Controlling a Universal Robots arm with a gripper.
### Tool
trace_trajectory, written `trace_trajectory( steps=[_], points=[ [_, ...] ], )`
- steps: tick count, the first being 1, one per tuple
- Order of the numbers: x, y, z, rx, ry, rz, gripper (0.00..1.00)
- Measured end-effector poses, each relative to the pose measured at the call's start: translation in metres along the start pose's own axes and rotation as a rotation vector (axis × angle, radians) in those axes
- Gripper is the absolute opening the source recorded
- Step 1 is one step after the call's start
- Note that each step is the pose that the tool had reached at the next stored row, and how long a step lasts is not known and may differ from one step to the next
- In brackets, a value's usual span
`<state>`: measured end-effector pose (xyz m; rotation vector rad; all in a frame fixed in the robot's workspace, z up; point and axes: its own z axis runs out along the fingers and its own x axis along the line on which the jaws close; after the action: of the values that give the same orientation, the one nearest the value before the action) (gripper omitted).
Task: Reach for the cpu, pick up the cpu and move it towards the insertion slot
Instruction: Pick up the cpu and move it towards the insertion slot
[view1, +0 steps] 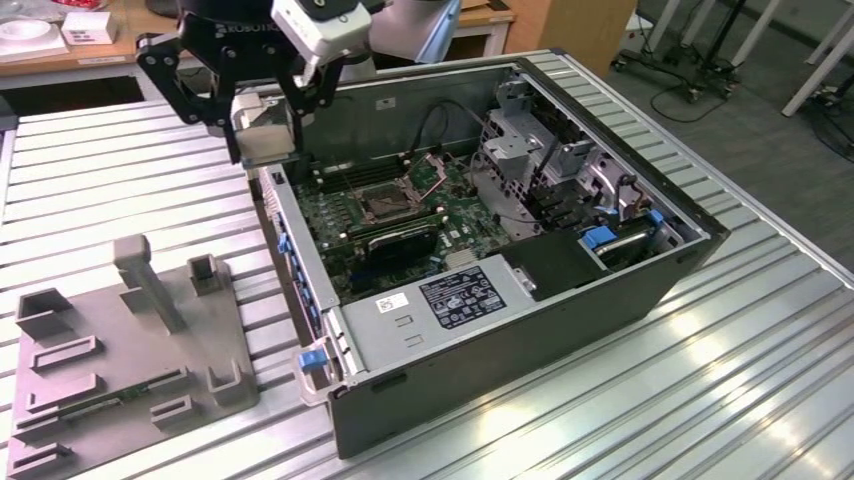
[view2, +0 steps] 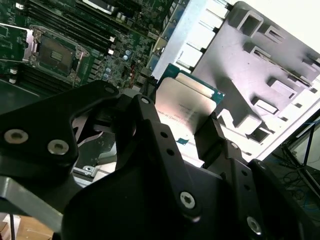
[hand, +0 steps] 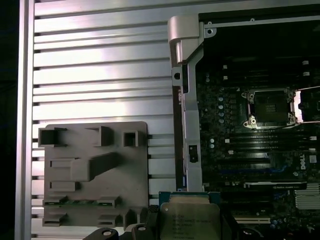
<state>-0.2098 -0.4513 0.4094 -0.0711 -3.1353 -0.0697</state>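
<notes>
My gripper (view1: 267, 140) hangs above the near-left wall of the open computer case, shut on the cpu (view1: 268, 128). In both wrist views the cpu (view2: 182, 102) (hand: 190, 217) shows as a flat silvery square with a thin border, clamped between the two black fingers (view2: 142, 122). The insertion slot (view1: 387, 205) is a dark square socket with a metal frame on the green motherboard, its cover lifted. It lies inside the case, apart from the cpu, in both wrist views (view2: 52, 52) (hand: 267, 107).
A grey plastic tray (view1: 134, 350) (hand: 95, 150) lies on the slatted metal table at the exterior view's left, with a green circuit strip (hand: 80, 202) in it. The case wall (hand: 187, 125) stands between tray and motherboard. Drive cages and cables (view1: 547, 170) crowd the far side.
</notes>
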Motion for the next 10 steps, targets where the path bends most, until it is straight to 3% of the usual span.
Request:
trace_trajectory(
  steps=[10],
  points=[
    [-0.0127, 0.0006, 0.0001, 0.0000, 0.0000, 0.000, 0.55]
  ],
)
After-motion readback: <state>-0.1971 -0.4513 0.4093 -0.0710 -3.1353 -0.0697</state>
